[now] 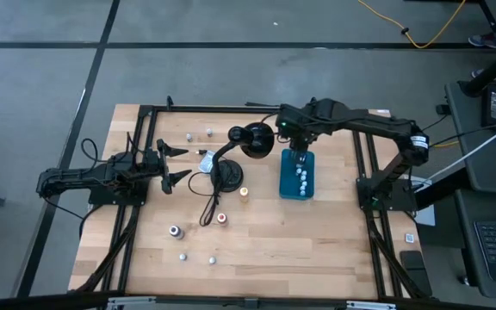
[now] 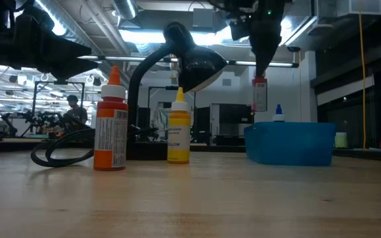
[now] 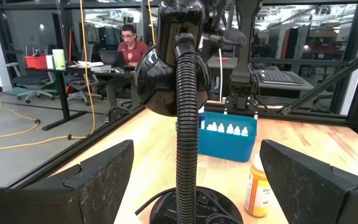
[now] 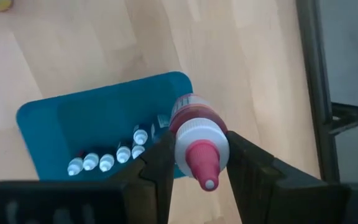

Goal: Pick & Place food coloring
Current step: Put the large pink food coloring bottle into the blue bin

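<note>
Your table carries the black desk lamp near its middle, base and coiled cord toward the left arm's side. The teal box sits just to the lamp's right, under the right arm.

Right gripper: over the teal box, above its far end in the high view. Its jaws are pinched on the neck and shoulder of a red-capped bottle, which hangs cap up with reddish contents. In the low view the bottle is clear of the box rim, not yet lowered in.

Left gripper: parked at the table's left side, pointing toward the lamp, fingers spread wide with nothing between them. It looks like it is waiting.

Done so far, judging by the box: a row of small white-capped bottles already lies inside, five or six countable in the right wrist view. The low view shows one blue tip poking above the rim.

Left to do: the held bottle needs setting down and releasing in the box. After that, loose bottles remain out on the wood. An orange bottle and a yellow bottle stand near the lamp base. Three or so small pieces lie toward the front left of the table, and a couple sit at the back left. Your job reads as roughly half done.
</note>
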